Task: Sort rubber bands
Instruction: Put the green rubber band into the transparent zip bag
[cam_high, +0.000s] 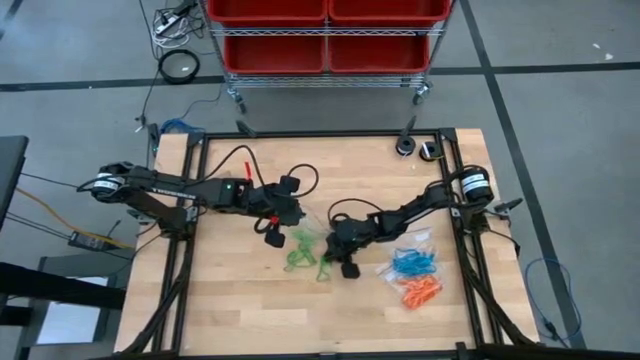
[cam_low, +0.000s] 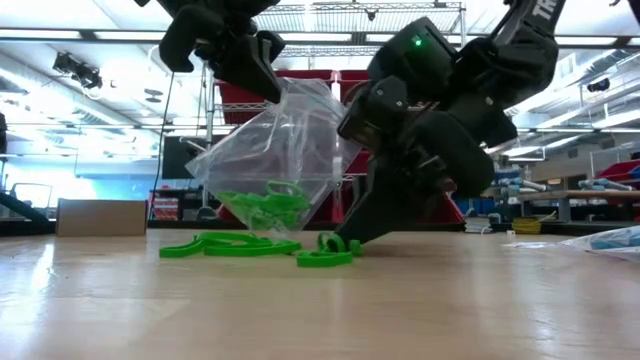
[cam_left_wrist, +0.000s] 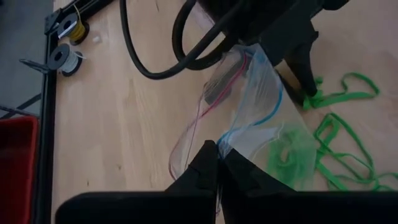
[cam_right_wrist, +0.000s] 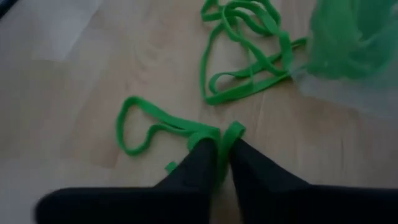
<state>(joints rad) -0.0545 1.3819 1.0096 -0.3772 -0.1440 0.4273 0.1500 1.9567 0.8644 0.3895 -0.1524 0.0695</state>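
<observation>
While the left gripper (cam_left_wrist: 217, 163) pinches the clear bag (cam_low: 285, 150) aloft mid-bench, the right gripper (cam_right_wrist: 219, 152) nips a green rubber band (cam_right_wrist: 155, 127) on the bench just beside the bag. The band's loop trails sideways from the nearly closed jaws.

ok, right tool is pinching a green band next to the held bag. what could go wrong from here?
Right tool grips the green band only at its tips on the table, so it may slip free on lifting.
The bag hangs limp from the left tool; its mouth may be too closed for a clean drop.

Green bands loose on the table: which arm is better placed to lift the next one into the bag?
Right. The right gripper is pinching a green band on the table; the left gripper holds the clear bag up.
</observation>
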